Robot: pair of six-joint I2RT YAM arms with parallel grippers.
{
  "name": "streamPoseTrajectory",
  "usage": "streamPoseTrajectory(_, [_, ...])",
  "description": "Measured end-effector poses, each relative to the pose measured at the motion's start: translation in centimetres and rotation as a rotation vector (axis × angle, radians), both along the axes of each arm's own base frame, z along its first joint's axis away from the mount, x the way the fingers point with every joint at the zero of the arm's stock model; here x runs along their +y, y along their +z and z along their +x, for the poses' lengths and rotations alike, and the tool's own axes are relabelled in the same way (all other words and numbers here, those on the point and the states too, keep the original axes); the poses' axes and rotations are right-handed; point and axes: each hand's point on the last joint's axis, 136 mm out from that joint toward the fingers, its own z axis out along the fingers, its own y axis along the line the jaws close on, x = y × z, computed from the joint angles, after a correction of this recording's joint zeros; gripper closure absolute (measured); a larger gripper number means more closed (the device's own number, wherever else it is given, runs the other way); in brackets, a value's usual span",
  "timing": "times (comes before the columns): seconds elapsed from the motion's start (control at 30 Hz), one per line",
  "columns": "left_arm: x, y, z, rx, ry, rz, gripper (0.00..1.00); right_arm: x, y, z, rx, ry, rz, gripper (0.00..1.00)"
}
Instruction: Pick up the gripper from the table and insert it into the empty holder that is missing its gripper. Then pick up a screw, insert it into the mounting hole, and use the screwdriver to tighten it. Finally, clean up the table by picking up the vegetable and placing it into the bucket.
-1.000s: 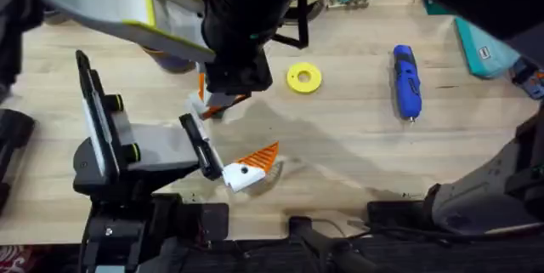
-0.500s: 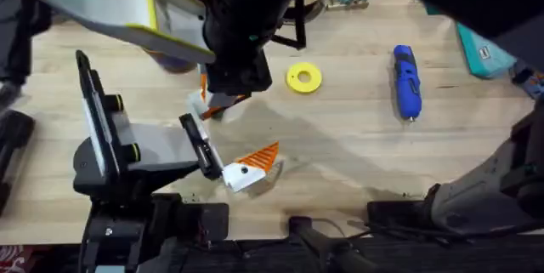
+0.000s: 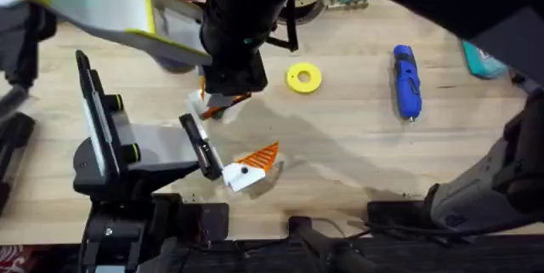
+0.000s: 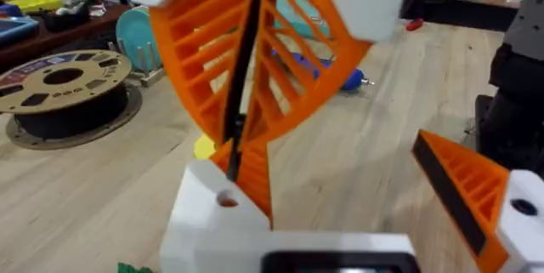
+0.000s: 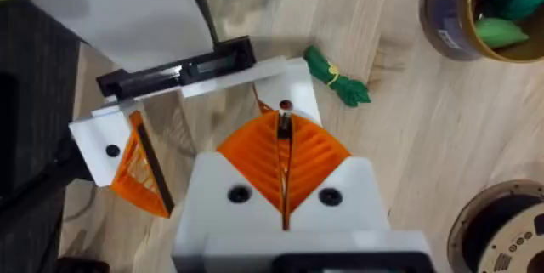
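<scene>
Apparently midway through the screw step. Right gripper [image 5: 282,137] pinched tight on what looks like a screw [image 5: 285,108], poised just over the holder [image 4: 223,209] of the left gripper [image 4: 340,192], itself spread wide and holding nothing. Orange fingertip [image 4: 252,179] tucked right behind that holder, seating impossible to confirm. Still to do: driving with the screwdriver [image 3: 406,82], lying far right on the table; then lifting the vegetable [image 5: 337,78], on the wood near the bucket [image 5: 446,18].

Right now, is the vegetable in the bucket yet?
Out. The vegetable lies on the table, clearly apart from the bucket.
</scene>
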Motion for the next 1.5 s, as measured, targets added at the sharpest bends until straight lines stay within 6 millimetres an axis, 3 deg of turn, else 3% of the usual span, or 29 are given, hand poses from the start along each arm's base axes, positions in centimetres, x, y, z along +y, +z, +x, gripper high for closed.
streamPoseTrajectory(0.97, [0.0,0.0,0.0,0.0,0.0,0.0,0.01,0.2,0.0,-0.3,0.002,0.004,0.0,0.995])
streamPoseTrajectory(1.5, [0.0,0.0,0.0,0.0,0.0,0.0,0.01,0.5,-1.5,-0.1,0.022,0.004,-0.032,0.995])
